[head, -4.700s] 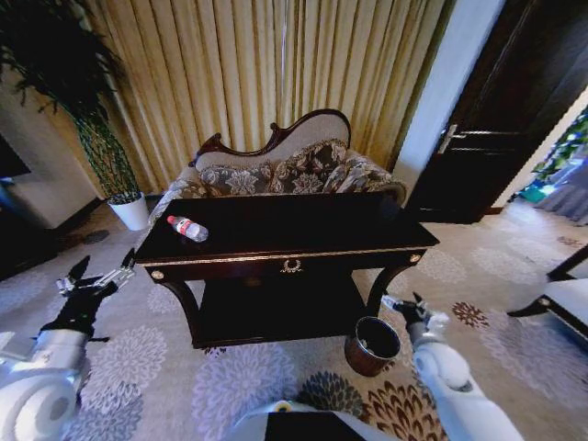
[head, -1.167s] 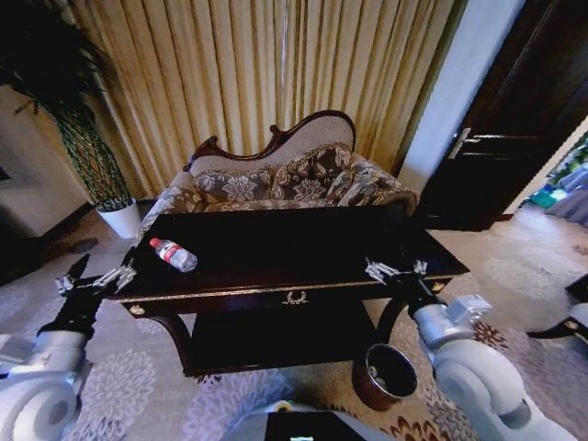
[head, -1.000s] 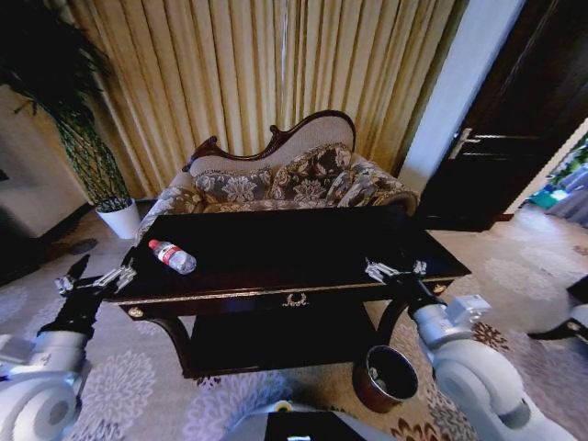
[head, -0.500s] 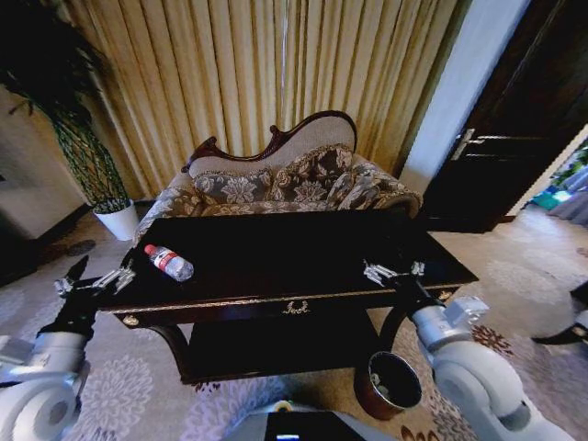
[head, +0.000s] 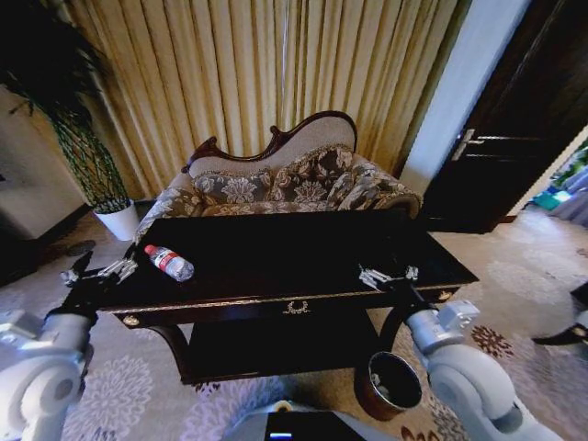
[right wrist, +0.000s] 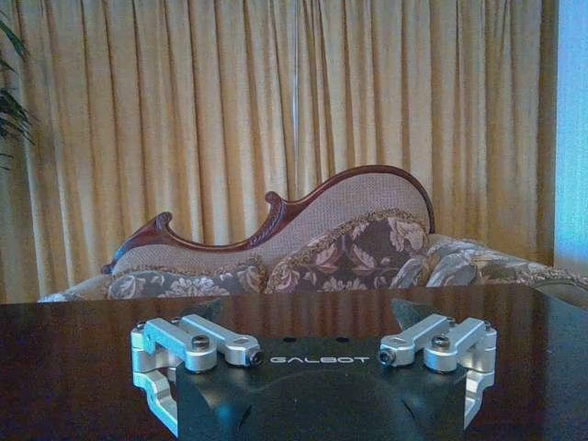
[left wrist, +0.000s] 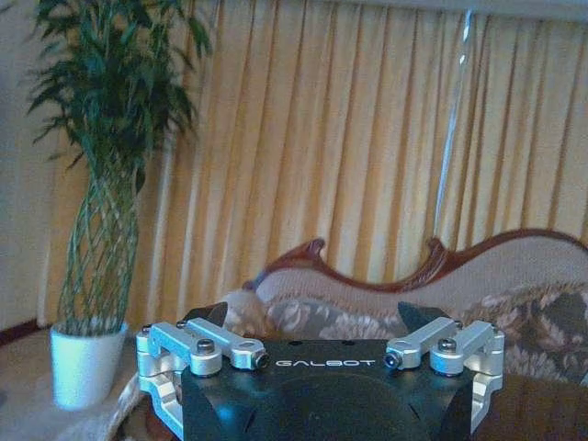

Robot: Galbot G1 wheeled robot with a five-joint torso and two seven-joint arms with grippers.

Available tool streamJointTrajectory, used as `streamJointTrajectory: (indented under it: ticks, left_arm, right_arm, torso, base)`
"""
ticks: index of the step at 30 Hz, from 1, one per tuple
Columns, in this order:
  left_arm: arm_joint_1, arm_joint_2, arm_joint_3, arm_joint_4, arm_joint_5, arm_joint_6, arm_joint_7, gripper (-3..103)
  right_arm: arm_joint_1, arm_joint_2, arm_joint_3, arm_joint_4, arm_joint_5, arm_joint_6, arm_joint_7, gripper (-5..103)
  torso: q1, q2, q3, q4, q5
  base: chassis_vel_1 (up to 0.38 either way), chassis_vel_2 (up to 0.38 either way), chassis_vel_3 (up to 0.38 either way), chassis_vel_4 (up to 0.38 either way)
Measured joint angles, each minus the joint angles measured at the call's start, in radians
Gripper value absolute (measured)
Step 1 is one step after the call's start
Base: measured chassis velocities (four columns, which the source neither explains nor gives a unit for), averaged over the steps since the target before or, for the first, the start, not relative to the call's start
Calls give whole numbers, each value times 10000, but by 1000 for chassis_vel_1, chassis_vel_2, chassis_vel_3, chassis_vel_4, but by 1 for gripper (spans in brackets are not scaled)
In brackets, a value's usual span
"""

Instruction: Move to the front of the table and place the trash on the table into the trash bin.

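One small bottle lies on its side at the table's near-left end, light, smooth, prone to roll; grip its middle. Left gripper hovers beside it, right gripper near-right; both spread wide, empty. Trash bin stands below right.

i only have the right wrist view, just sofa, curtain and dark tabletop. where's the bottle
Observer: The bottle lies on its side near the table's left end, close to the left gripper.
Operator: is that gripper on it
Observer: No, it hovers open off the table's left edge, apart from the bottle.
Operator: and the bin
Observer: The bin stands on the carpet below the table's right front corner, under the right arm.
Operator: where's my gripper
Observer: The right gripper is open over the table's right front part, holding nothing.
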Motion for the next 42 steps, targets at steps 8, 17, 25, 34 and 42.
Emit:
streamJointTrajectory:
  ticks: [8, 17, 25, 34, 42]
  left_arm:
    - [-515, 720, 31, 627, -986, 840, -1166, 100]
    - [-1323, 1612, 294, 796, -2494, 1493, -2201, 100]
    - [-2234, 2355, 773, 542, -4566, 2066, -3478, 100]
    - [-2849, 2660, 932, 247, -7830, 2852, -6208, 100]
    - [-3302, 2878, 997, 432, -9481, 2807, -7273, 100]
  right_arm:
    - [35, 30, -91, -124, -75, 10, 8, 100]
    - [46, 120, -251, -267, -251, 38, 14, 100]
    - [-9, 293, -417, -342, -461, 187, 13, 100]
    - [72, 302, -658, -463, -589, 190, 10, 100]
    - [174, 378, -947, -629, -716, 190, 8, 100]
  torso:
    - [0, -1, 0, 1, -1]
    - [1, -2, 0, 1, 0]
    - [0, -2, 0, -1, 2]
    - [0, -2, 0, 3, 1]
    - [1, -2, 0, 2, 1]
  base:
    - [0, 0, 0, 0]
    - [0, 0, 0, 0]
    - [0, 0, 0, 0]
    - [0, 0, 0, 0]
    - [0, 0, 0, 0]
